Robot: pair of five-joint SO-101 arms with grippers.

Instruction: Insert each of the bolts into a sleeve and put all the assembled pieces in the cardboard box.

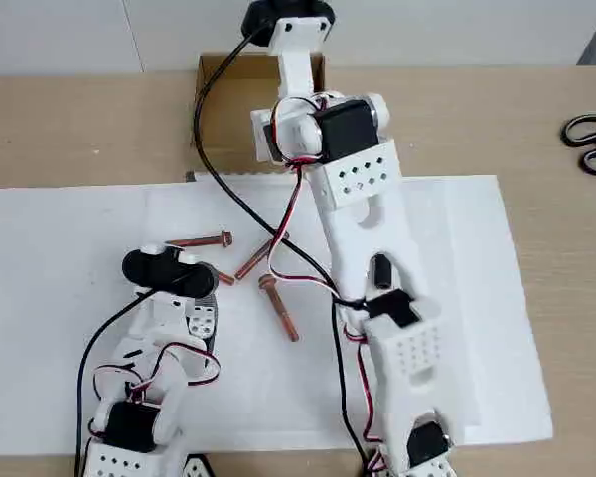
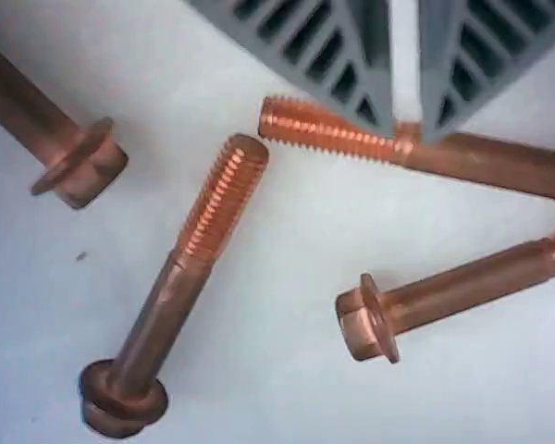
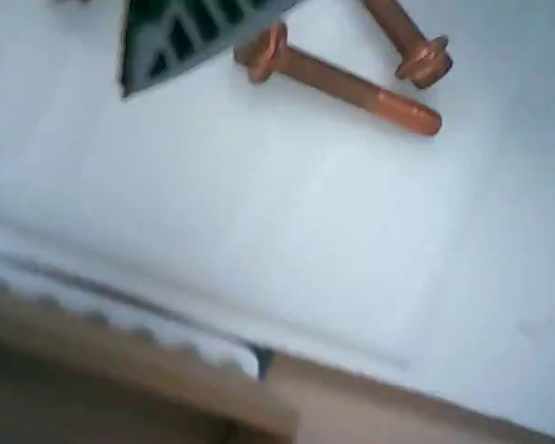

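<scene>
Several copper bolts lie on the white sheet: one farthest back, one slanted, one nearest the right arm. My left gripper hangs low over the bolt cluster, its grey fingers shut to a narrow slit, with the tips over the threaded shaft of one bolt. Whether they touch it I cannot tell. Other bolts lie loose around it. A grey part of my right gripper shows beside two bolts. The cardboard box stands at the back.
The right arm stretches from the front edge toward the box, covering much of it and the sheet's middle. Black and red cables run over the sheet. Scissors lie at the far right on the wooden table.
</scene>
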